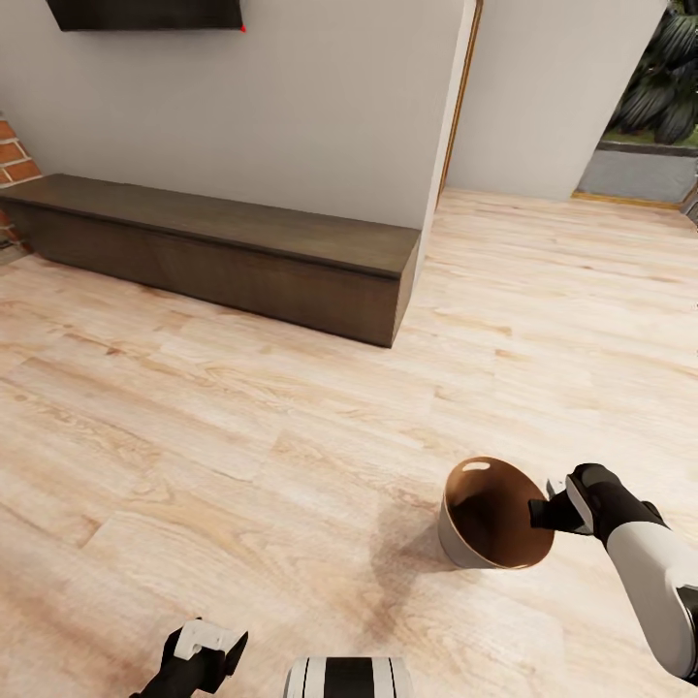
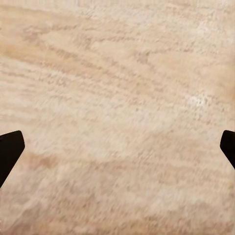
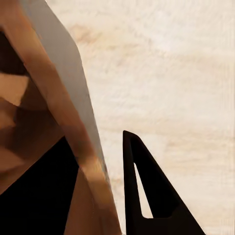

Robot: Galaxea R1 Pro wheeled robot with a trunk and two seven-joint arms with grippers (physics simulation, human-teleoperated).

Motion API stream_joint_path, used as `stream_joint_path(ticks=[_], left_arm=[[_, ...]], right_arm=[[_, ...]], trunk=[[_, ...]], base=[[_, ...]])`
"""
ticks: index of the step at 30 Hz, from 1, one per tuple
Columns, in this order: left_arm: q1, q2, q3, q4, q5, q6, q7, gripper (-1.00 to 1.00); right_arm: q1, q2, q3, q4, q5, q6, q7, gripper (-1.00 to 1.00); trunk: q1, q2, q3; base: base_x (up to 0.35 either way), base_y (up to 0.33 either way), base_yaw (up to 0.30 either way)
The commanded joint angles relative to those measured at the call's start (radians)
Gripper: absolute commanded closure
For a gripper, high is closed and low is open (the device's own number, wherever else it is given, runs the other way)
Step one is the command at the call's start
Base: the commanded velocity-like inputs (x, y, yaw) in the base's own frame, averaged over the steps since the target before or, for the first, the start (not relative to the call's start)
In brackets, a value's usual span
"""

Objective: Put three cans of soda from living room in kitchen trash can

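Observation:
The tash can [image 1: 453, 541], a grey tapered bucket with a brown-orange inside, is tilted over the light plank floor, and its shadow falls just to its left. My right gripper [image 1: 543, 512] is shut on its rim. In the right wrist view one finger is inside the tash can [image 3: 63, 83] and the other finger [image 3: 142, 186] is outside the wall, so the right gripper [image 3: 93, 188] pinches the wall. My left gripper [image 2: 117, 147] hangs open over bare floor, low at the left [image 1: 206, 651]. What shows of the bucket's inside holds nothing. The cans of soda are out of view.
A long dark wood bench [image 1: 223, 252] runs along the grey wall ahead on the left. Red brick [image 1: 15, 160] edges the far left. Past the wall corner [image 1: 451, 126], open plank floor [image 1: 562, 291] leads to a window with plants [image 1: 659, 78].

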Motion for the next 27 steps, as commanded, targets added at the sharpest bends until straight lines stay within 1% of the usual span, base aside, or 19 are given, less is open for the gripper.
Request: stream_joint_path(ticks=[1,7,8,17,27], left_arm=[[0.0,0.0,0.0,0.0,0.0,0.003,0.0,-1.0],[0.0,0.0,-0.001,0.0,0.0,0.007,0.001,-1.0],[-0.002,0.0,-0.007,0.001,-0.003,0.01,0.002,-1.0],[-0.003,0.0,-0.007,0.003,-0.004,0.012,0.002,-1.0],[-0.004,0.0,-0.006,0.004,-0.004,0.013,0.002,-1.0]], right_arm=[[0.0,0.0,0.001,0.0,0.007,-0.001,-0.001,1.0],[0.0,0.001,0.001,0.0,0.007,-0.001,0.0,1.0],[0.0,0.002,0.0,0.0,0.005,-0.002,0.001,1.0],[0.001,0.002,-0.001,0.001,0.003,-0.032,0.001,1.0],[0.002,0.002,-0.001,0.003,0.002,-0.04,0.002,1.0]], trunk=[[0.0,0.0,0.004],[-0.003,0.002,0.027],[-0.004,0.002,0.031],[-0.008,0.004,0.066],[-0.012,0.006,0.104]], base=[[0.0,0.0,0.0],[0.0,0.0,0.0],[0.0,0.0,0.0],[0.0,0.0,0.0],[0.0,0.0,0.0]])
